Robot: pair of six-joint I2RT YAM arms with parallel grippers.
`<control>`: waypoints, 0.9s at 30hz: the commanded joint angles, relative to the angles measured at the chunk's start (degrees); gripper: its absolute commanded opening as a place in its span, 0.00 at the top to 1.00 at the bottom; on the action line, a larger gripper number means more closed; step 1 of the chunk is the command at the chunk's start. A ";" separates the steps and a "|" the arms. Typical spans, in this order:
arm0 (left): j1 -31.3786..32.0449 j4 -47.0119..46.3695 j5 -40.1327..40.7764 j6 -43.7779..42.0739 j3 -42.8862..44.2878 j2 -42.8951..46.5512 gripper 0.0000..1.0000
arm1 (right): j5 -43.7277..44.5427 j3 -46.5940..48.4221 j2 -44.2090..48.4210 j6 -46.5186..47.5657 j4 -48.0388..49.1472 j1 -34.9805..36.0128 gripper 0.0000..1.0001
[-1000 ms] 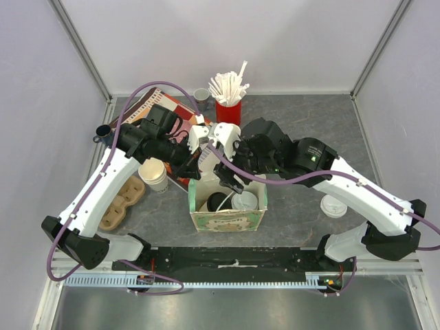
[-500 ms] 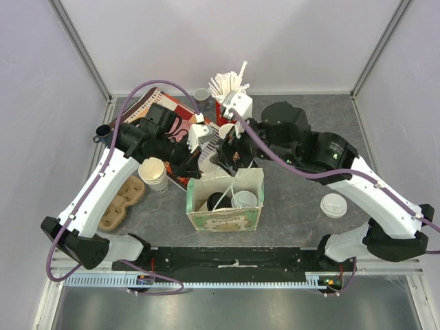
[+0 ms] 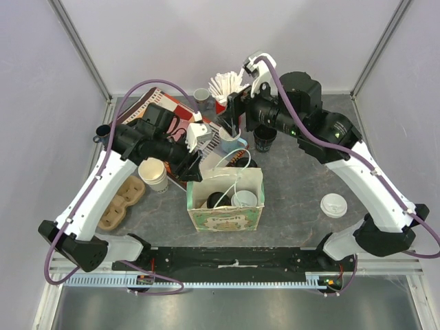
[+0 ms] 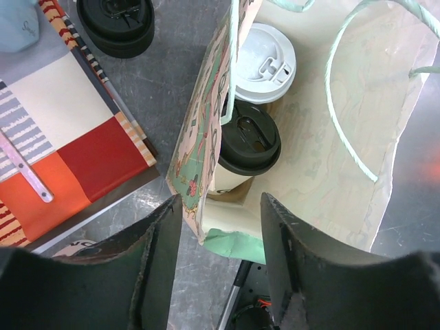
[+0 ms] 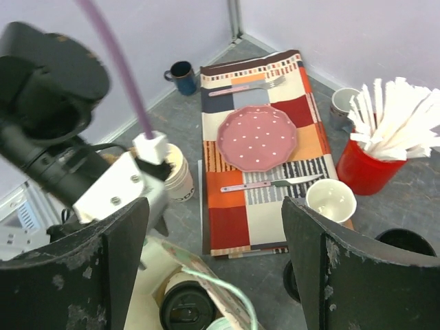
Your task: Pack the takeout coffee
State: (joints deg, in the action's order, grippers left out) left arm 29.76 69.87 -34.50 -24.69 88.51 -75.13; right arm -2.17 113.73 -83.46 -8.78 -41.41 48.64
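Patterned paper carrier bag stands upright at the near centre of the grey table. Inside it, touching side by side and upright, are the black-lidded paper coffee cup and the white-lidded paper coffee cup. Left gripper hangs over the bag's wall beside the black-lidded cup, jaws apart, gripping nothing. Farther back, right gripper hovers above the striped cloth placemat, jaws spread wide, empty.

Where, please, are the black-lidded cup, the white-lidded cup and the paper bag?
black-lidded cup (image 4: 249,141), left wrist view, on its lid top.
white-lidded cup (image 4: 265,63), left wrist view, on its lid top.
paper bag (image 4: 196,155), left wrist view, on its printed outer wall.
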 commanded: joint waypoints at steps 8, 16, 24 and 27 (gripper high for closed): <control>-0.14 -3.86 2.94 2.71 3.42 3.32 0.29 | 9.38 7.29 -7.93 -6.69 2.91 -7.85 0.18; -1.10 -7.89 7.69 7.45 6.40 4.56 0.24 | 12.28 8.70 -17.59 -5.90 7.39 -14.27 0.37; -4.44 -11.24 8.04 15.27 9.93 4.29 0.22 | 11.67 12.03 -29.64 -13.10 20.29 -22.44 0.37; -6.03 -12.12 8.57 16.95 9.23 3.33 0.23 | 8.44 17.91 -37.11 -18.89 27.30 -26.57 0.33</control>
State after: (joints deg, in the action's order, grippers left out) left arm 25.54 61.17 -27.29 -13.52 96.77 -71.57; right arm 8.75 124.27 -113.99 -20.45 -28.27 26.65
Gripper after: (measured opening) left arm 0.775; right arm 0.653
